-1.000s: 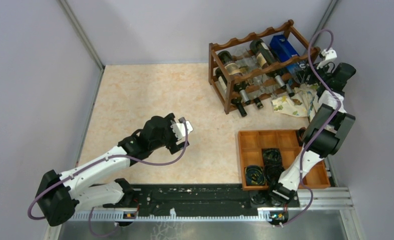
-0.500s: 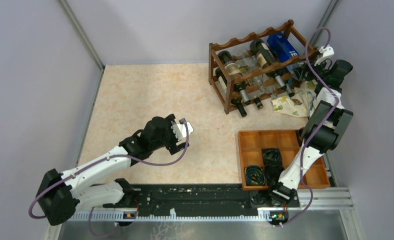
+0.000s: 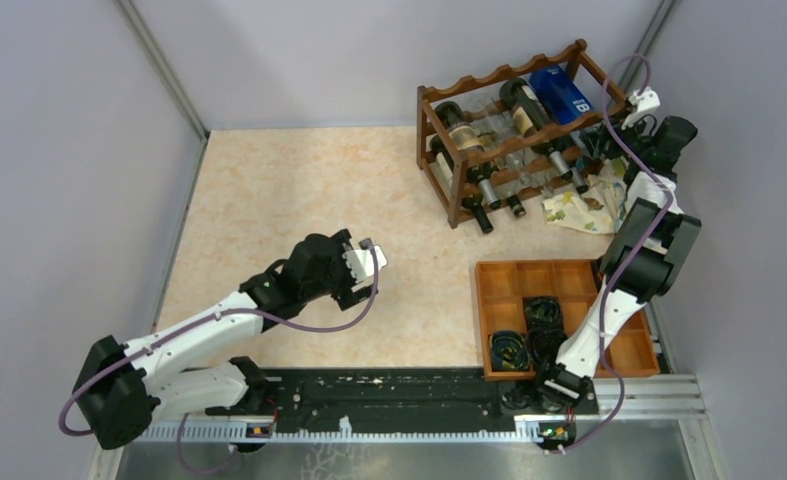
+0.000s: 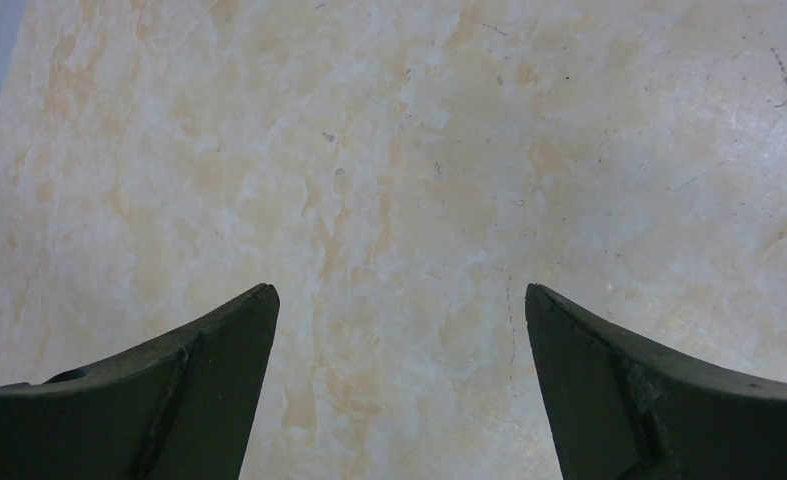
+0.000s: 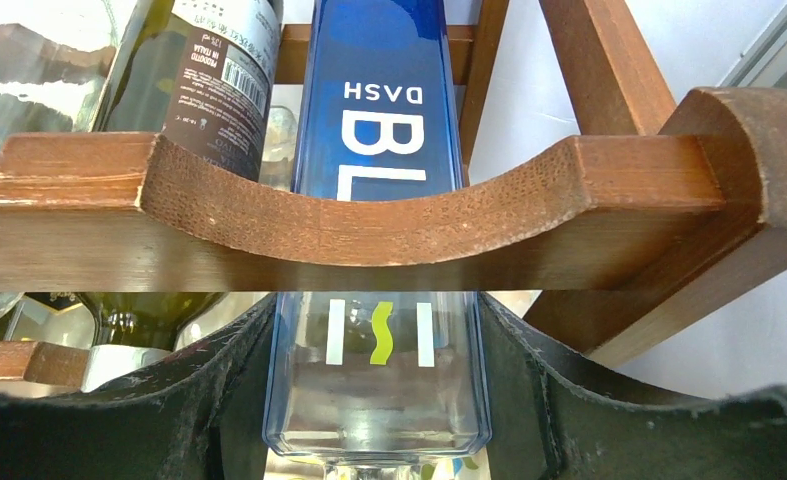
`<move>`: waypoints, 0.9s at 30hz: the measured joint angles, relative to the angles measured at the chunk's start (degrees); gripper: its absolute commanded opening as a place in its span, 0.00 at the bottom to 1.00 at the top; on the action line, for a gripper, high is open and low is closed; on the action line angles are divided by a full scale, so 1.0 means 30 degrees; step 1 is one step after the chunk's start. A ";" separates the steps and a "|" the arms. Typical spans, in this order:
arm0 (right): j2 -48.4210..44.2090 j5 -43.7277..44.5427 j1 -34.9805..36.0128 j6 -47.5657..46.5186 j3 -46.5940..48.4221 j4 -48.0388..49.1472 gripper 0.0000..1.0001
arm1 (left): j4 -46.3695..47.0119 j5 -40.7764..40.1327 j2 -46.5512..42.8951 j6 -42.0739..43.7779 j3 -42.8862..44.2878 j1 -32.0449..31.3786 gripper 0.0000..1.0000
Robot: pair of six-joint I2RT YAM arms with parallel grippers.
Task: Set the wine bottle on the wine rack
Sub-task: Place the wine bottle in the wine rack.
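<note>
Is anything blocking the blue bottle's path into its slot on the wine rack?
Nothing visible. The blue bottle, in the right gripper, already lies in the end scallop of the wine rack; the neighbouring dark bottle lies beside it, not across its path.

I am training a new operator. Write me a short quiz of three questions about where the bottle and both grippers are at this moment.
1. True or false: the left gripper holds a bottle.
2. What is the right gripper closed on? A. a mug B. the blue bottle C. a cardboard box
3. Fill in: that bottle lies in the ___ tier of the wine rack.

Key: 1 false, its jaws stand open over bare table; 2 B; 3 middle.
</note>
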 measured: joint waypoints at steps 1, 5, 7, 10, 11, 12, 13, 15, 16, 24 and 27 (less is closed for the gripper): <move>0.0000 0.0044 0.0029 -0.0029 0.0000 0.0007 0.00 | 0.0007 0.0000 0.0022 0.0007 0.0000 0.0000 0.99; 0.0029 0.0189 0.0124 -0.0219 0.0022 0.0051 0.00 | 0.0000 0.0000 0.0087 0.0015 0.0000 0.0000 0.99; 0.0029 0.0291 0.0175 -0.0321 0.0022 0.0080 0.00 | 0.0007 0.0007 0.0124 0.0007 0.0000 0.0000 0.99; 0.0029 0.0517 0.0277 -0.0423 0.0022 0.0124 0.00 | 0.0007 0.0007 0.0138 0.0015 0.0000 0.0000 0.99; 0.0029 0.0627 0.0321 -0.0495 0.0022 0.0138 0.00 | 0.0000 0.0007 0.0138 0.0015 0.0000 0.0000 0.99; 0.0029 0.0721 0.0357 -0.0546 0.0022 0.0146 0.00 | 0.0007 0.0007 0.0138 0.0015 0.0000 0.0000 0.99; 0.0029 0.0816 0.0401 -0.0641 0.0022 0.0153 0.00 | 0.0000 0.0007 0.0146 0.0015 0.0000 0.0000 0.99; 0.0029 0.1049 0.0488 -0.0809 0.0022 0.0168 0.00 | 0.0000 0.0007 0.0146 0.0015 0.0000 0.0000 0.99; 0.0029 0.1151 0.0539 -0.0889 0.0022 0.0175 0.00 | 0.0000 0.0015 0.0146 0.0015 0.0000 0.0000 0.99; 0.0029 0.1581 0.0736 -0.1341 -0.0117 0.0481 0.03 | 0.0000 0.0022 0.0153 0.0015 0.0000 0.0000 0.99; 0.0029 0.1647 0.0780 -0.1515 -0.0117 0.0495 0.12 | 0.0000 0.0022 0.0182 0.0015 0.0000 0.0000 0.99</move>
